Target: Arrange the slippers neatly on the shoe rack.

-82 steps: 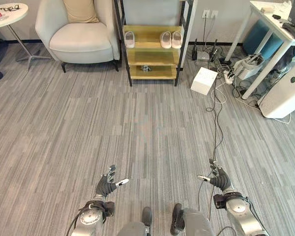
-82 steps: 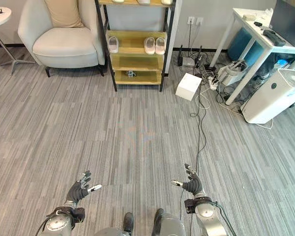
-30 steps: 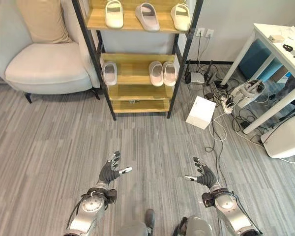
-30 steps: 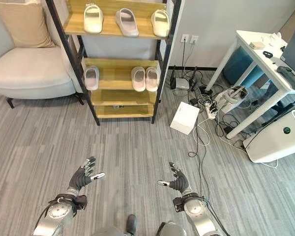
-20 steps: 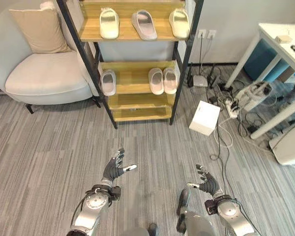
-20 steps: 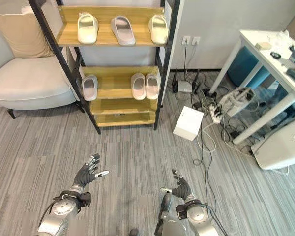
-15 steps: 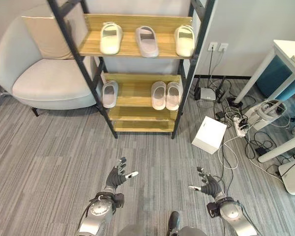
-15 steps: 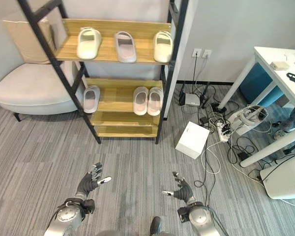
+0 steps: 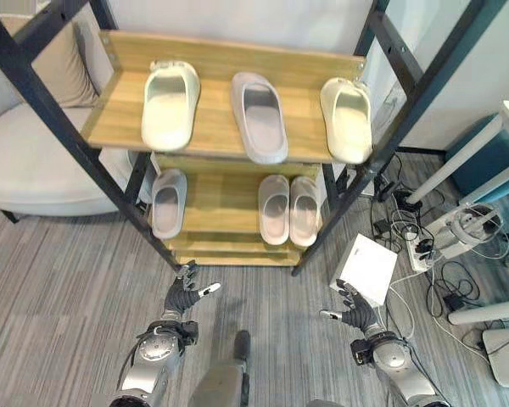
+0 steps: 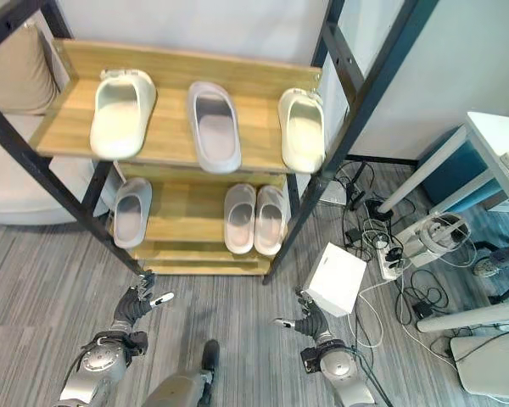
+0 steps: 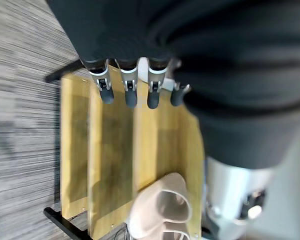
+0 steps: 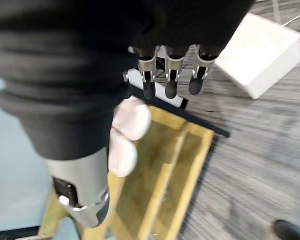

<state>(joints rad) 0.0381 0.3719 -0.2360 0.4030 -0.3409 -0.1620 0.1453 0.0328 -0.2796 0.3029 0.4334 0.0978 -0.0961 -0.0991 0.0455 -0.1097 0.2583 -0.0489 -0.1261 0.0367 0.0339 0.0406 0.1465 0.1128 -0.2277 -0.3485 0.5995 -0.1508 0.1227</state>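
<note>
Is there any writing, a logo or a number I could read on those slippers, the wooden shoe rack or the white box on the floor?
None can be read.
Pale slippers on the top shelf: no legible print.
Wooden shoe rack with black frame: bare wood, no label.
White box on the floor: plain faces, no text visible.
White power strip by the cables: any marking is too small to read.
</note>
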